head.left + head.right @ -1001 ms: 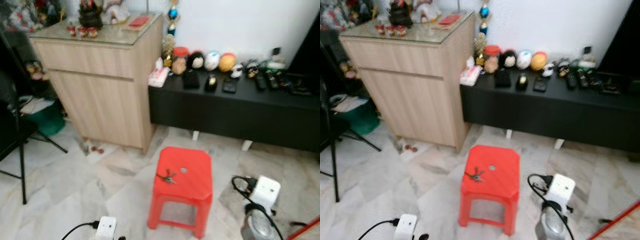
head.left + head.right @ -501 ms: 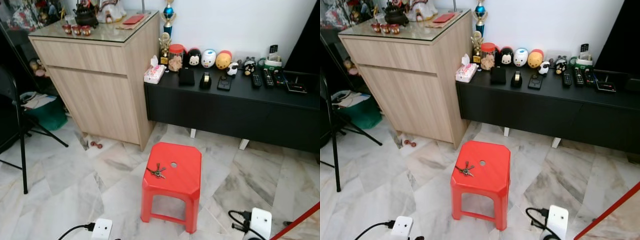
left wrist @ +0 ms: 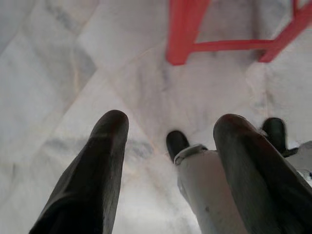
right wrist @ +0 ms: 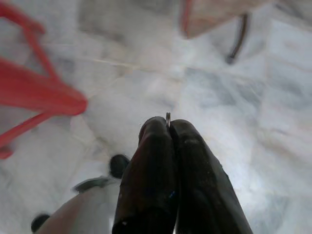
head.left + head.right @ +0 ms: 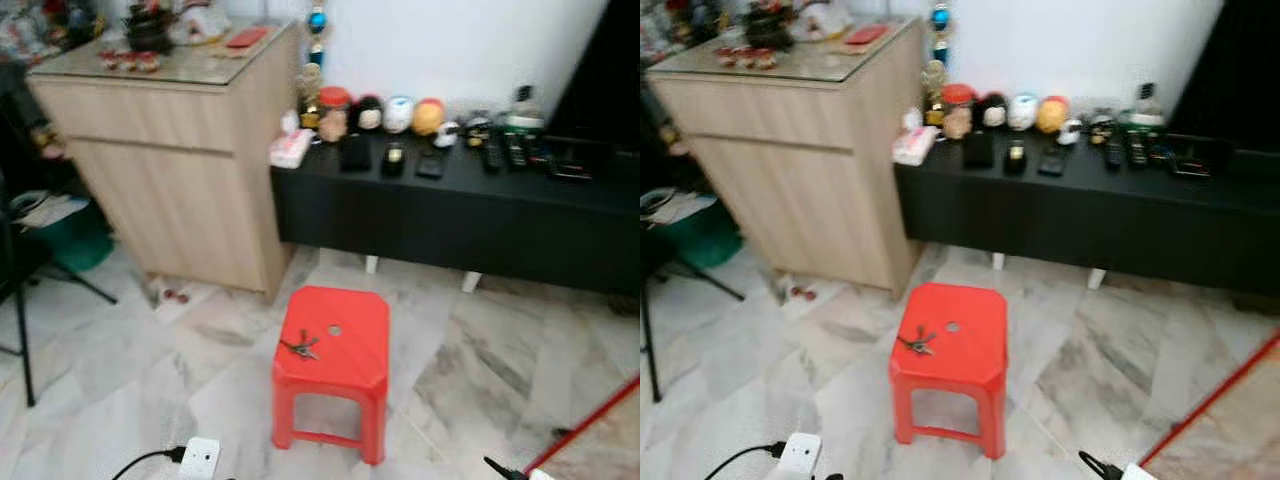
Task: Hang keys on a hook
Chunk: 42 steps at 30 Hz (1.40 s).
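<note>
Left gripper (image 3: 168, 129): 2 black fingers spread wide apart, holding nothing, hanging above the marble floor (image 3: 58, 73) near the red stool's legs. Keys (image 5: 301, 346): lying on the seat of the red stool (image 5: 345, 345), toward its left edge, beside a small hole. Stool stands on the floor before the wooden cabinet (image 5: 190, 160) and black low console (image 5: 450, 205). Right gripper (image 4: 168, 126): 2 fingers pressed together, gripping a small thin metal piece, over the floor. No legible writing; frames blurred.
</note>
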Motion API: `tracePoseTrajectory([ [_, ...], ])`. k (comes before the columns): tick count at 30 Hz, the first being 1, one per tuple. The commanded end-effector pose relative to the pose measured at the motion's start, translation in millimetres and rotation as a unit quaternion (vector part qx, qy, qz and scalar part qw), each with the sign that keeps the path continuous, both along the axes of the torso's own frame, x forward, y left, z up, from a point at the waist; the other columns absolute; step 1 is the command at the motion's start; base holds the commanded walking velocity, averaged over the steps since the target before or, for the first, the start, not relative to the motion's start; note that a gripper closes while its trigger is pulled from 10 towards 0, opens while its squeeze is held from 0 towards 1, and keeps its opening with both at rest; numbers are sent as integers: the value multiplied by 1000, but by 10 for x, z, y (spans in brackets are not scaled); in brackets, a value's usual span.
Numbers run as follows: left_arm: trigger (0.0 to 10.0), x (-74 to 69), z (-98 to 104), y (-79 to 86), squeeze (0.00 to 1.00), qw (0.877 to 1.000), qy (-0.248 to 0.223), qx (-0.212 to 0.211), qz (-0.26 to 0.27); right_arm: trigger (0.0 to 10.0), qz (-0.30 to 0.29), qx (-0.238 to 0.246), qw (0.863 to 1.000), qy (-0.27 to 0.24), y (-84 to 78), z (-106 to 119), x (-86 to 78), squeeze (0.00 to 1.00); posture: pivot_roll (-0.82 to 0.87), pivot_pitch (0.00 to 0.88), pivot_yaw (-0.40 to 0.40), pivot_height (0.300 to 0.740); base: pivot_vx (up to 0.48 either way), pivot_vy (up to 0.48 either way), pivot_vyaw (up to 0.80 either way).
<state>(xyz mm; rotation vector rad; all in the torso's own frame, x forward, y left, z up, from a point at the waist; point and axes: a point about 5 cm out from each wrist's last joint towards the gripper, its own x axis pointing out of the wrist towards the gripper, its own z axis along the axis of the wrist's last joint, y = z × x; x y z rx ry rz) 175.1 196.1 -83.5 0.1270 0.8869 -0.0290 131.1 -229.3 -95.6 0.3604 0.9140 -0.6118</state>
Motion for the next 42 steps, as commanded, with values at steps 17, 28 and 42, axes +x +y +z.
tracePoseTrajectory([
  [17, 10000, -23, -14, 10, 0, 1000, 9, 9, -7, 10000, -3, 18, 999, -34, 36, 28, 106, 0, 15, 27, -2, 740, 0, -270, -204],
  [28, 10000, -22, -15, 5, 0, 1000, 10, 8, -8, 10000, 17, 20, 998, -50, 62, 62, 207, 0, 11, 14, 0, 740, 0, -278, 0],
  [42, 10000, -43, -25, -3, 0, 1000, 15, 8, -11, 10000, 23, 12, 996, -79, 41, 145, 382, 0, 0, 0, 5, 740, 0, -327, 0],
])
